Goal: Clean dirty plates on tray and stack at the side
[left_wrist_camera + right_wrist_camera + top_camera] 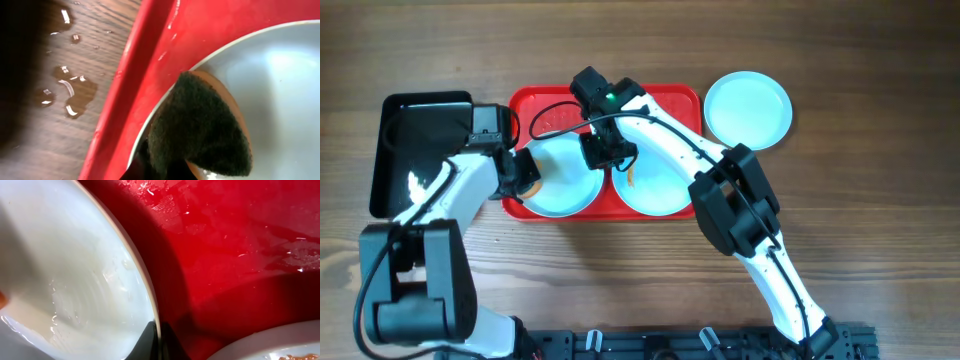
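Sponge (200, 125) gripped by left claw (524, 172), on plate (290, 100); right claw (159, 342) pinches plate rim.

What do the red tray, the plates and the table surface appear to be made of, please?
Red tray: glossy plastic, likely, with wet highlights. Plates: smooth glazed ceramic or melamine; cannot tell which. Table: wood or wood-look laminate, visible grain.

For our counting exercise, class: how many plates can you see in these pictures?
3. Two sit side by side in the red tray, the left plate and the right plate. The third plate lies on the table off the tray's right end. None seems hidden.
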